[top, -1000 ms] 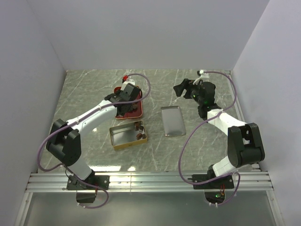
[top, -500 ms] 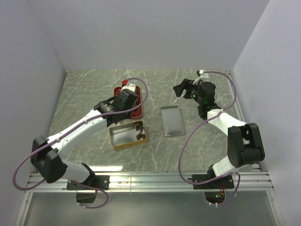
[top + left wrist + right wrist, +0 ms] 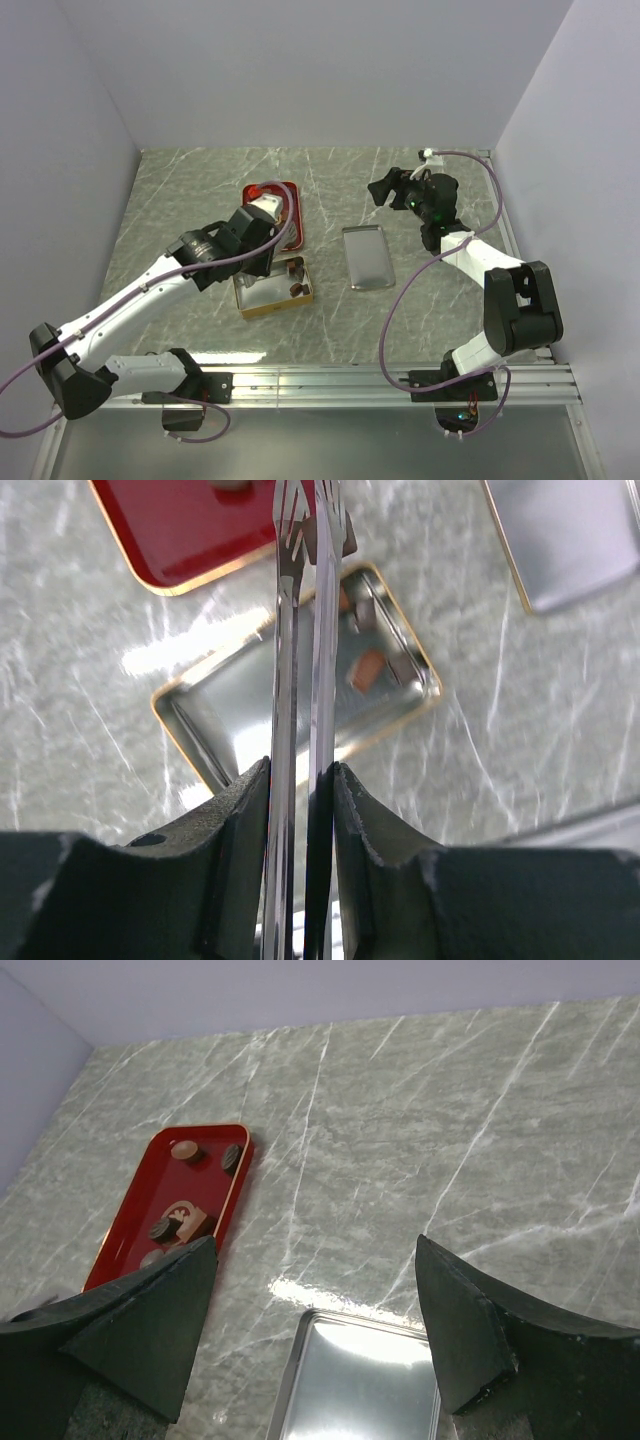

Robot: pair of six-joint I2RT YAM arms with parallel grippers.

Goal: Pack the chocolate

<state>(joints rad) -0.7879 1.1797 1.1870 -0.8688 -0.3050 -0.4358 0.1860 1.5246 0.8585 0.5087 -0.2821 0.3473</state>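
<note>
1. The left gripper (image 3: 312, 520) has swung from the red tray (image 3: 272, 187) to above the gold tin (image 3: 230, 715). Its jaws are pressed nearly together, and I cannot tell whether they pinch anything.
2. A few chocolate pieces (image 3: 368, 668) lie in the tin, mid-table; several wait on the tray, so packing looks partly done.
3. The right gripper (image 3: 383, 190) hangs spread, empty.

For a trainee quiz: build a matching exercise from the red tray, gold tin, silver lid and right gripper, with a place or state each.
1 red tray
2 gold tin
3 silver lid
4 right gripper

a jaws open
b below the left gripper
c lying right of the tin
d beyond the tin, chocolates on it

Pairs: 1-d, 2-b, 3-c, 4-a
</note>
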